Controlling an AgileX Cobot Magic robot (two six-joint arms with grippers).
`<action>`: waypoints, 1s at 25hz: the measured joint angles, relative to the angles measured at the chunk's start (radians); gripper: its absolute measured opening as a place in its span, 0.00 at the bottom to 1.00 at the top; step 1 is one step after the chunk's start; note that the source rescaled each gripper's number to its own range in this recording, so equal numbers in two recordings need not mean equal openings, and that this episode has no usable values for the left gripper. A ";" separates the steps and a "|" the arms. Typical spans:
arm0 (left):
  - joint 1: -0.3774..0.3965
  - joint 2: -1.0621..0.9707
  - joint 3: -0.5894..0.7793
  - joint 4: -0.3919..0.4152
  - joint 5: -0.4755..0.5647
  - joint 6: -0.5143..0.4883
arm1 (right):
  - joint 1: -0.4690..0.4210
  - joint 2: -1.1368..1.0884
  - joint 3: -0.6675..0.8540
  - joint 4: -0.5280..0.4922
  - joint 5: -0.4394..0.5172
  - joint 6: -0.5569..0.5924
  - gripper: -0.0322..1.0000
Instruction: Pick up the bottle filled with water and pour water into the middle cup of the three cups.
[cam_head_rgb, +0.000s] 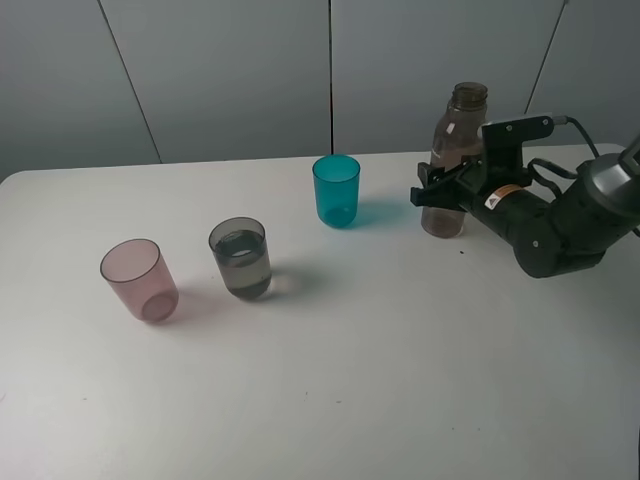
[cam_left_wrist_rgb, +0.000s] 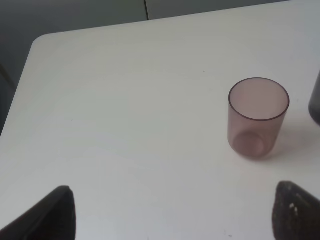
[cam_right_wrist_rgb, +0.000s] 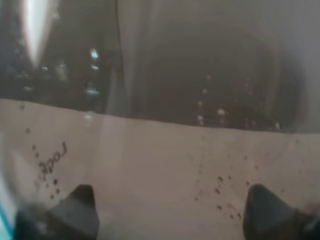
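The smoky brown bottle (cam_head_rgb: 457, 135) stands upright on the table at the right, uncapped. My right gripper (cam_head_rgb: 441, 196) is shut on its lower body. In the right wrist view the bottle (cam_right_wrist_rgb: 165, 100) fills the picture between the two fingertips of the gripper (cam_right_wrist_rgb: 171, 200). The three cups run in a slanted row: pink (cam_head_rgb: 140, 279), smoky grey middle cup (cam_head_rgb: 240, 258) with water in it, teal (cam_head_rgb: 336, 190). My left gripper (cam_left_wrist_rgb: 175, 195) is open over bare table, with the pink cup (cam_left_wrist_rgb: 258, 117) ahead of it. It is out of the exterior high view.
The white table (cam_head_rgb: 380, 380) ends at a grey panelled wall behind. The table's corner (cam_left_wrist_rgb: 40, 42) shows in the left wrist view. The right arm's dark body (cam_head_rgb: 555, 225) reaches in from the right edge.
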 joint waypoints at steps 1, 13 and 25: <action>0.000 0.000 0.000 0.000 0.000 0.000 | 0.000 0.000 0.008 0.000 -0.004 0.000 0.32; 0.000 0.000 0.000 0.000 0.000 0.000 | 0.000 -0.164 0.199 0.005 0.057 0.002 1.00; 0.000 0.000 0.000 0.000 0.000 0.000 | 0.000 -0.839 0.268 0.028 0.729 0.002 1.00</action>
